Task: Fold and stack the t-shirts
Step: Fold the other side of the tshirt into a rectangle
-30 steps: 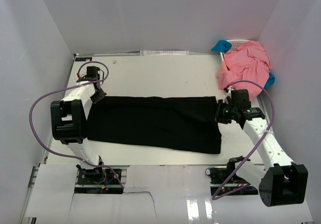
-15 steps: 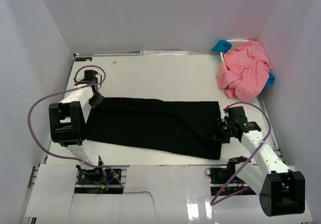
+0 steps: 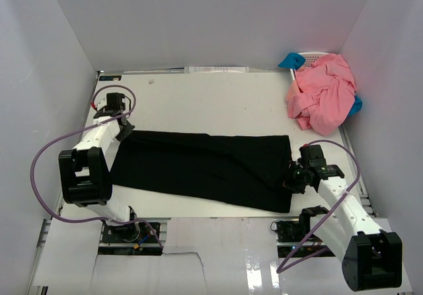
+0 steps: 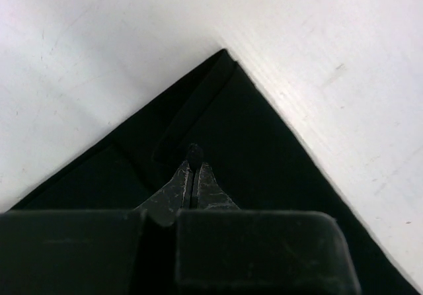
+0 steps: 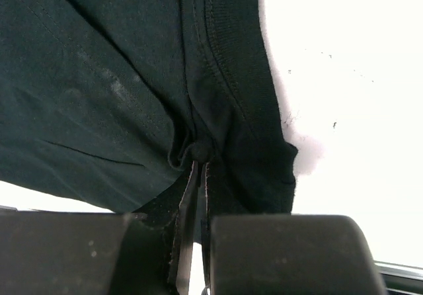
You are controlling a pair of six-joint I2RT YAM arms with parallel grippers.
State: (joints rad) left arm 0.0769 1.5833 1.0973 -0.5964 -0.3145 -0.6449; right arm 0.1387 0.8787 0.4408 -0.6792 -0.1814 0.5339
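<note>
Left tool [image 4: 193,168] and right tool [image 5: 198,168] pinching black t-shirt [image 3: 205,166] ends — likely limp, light; best gripped at hemmed corners.

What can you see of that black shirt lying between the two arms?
The black shirt is soft, matte knit cloth, folded into a long band lying across the table, with a few shallow creases. A stitched hem shows at its right end. The left pincer is shut on its far left corner, and the right pincer is shut on a small bunch of its right edge. Nothing else touches it.
</note>
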